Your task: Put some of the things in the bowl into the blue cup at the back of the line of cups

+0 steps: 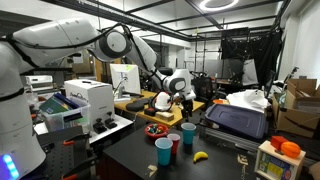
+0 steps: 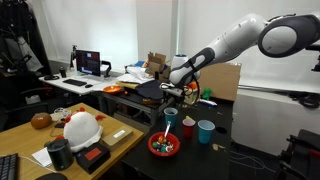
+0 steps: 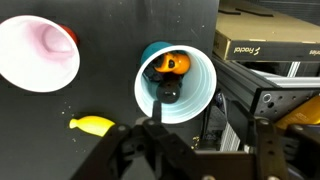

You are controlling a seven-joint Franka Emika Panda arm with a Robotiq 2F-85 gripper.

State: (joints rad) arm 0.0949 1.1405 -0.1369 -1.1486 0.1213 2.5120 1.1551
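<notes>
In the wrist view the blue cup [image 3: 190,95] lies right below my gripper [image 3: 208,128], with an orange bit [image 3: 176,64] and a dark bit [image 3: 168,91] inside it. The jaws stand wide apart with nothing between them, one fingertip [image 3: 157,112] in front of the cup's mouth. In both exterior views my gripper [image 1: 184,100] [image 2: 187,93] hangs above the blue cup [image 1: 188,132] [image 2: 170,118] at the far end of the line. The red bowl [image 1: 157,129] [image 2: 165,147] sits beside the cups with small bits in it.
A red cup [image 1: 173,142] [image 2: 188,126] [image 3: 37,52] and another light-blue cup [image 1: 163,151] [image 2: 205,131] complete the line. A yellow banana [image 3: 92,124] [image 1: 200,156] lies near them. A black case [image 1: 235,120], a cardboard box [image 3: 265,35] and a metal frame [image 3: 270,95] stand close by.
</notes>
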